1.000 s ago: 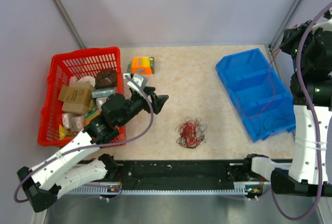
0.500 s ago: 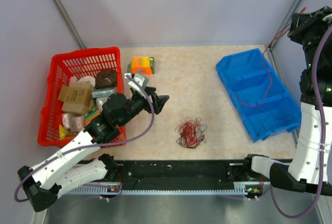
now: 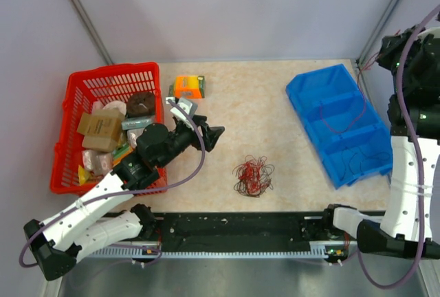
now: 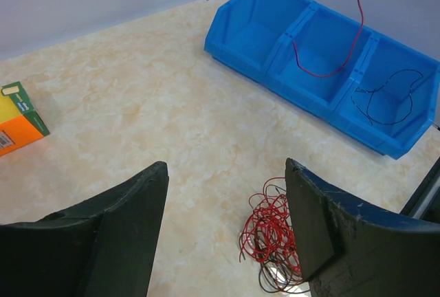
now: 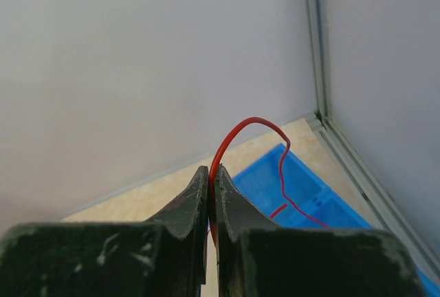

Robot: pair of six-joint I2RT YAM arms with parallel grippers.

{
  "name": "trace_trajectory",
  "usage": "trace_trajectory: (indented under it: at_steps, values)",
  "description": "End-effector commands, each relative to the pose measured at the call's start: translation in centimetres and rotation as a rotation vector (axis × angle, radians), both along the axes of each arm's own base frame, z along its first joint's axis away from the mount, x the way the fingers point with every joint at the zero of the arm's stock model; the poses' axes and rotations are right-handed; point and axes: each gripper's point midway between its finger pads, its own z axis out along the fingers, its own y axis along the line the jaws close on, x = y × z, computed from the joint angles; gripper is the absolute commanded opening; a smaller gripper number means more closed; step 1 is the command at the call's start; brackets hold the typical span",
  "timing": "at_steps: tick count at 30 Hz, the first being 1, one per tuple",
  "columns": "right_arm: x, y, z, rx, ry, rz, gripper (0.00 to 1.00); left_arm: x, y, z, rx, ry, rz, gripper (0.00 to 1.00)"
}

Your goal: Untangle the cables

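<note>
left gripper (image 4: 225,168): spread, empty
right gripper (image 5: 212,173): pinching red wire (image 5: 251,122) above blue bin (image 3: 316,101)
cable bundle (image 3: 253,177): near centre

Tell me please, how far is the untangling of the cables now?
Done: one black wire lies in the blue bin. In hand: the right fingers pinch a red wire hanging into the bin. Remaining: the tangled bundle; the left fingers are open, holding nothing.

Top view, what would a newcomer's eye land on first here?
The right gripper, raised at the far right, is shut on a red wire that droops into the middle compartment of the blue bin. The tangle of red and dark cables lies mid-table near the front edge, the open left gripper hovering to its left by a packed red basket.
</note>
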Motion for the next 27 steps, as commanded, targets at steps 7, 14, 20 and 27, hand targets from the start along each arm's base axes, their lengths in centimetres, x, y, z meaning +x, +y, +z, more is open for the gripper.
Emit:
trace_trajectory:
  at_steps: [7, 14, 20, 27]
  values:
    - [2.5, -1.0, -14.7, 0.132, 0.283, -0.032, 0.0, 0.1, -0.3, 1.7, -0.044, -0.028, -0.007, 0.9]
    - [3.6, -0.5, -27.1, 0.304, 0.544, -0.06, 0.0, 0.1, -0.1, 2.0, -0.049, -0.037, 0.001, 0.96]
    - [3.3, -4.4, -30.2, 0.368, 0.609, -0.276, 0.0, 0.0, -0.2, 2.2, -0.052, -0.04, -0.005, 0.96]
    - [5.2, -3.7, -35.9, 0.391, 0.77, -0.249, 0.0, -0.1, 0.1, 2.5, -0.058, -0.05, -0.001, 0.96]
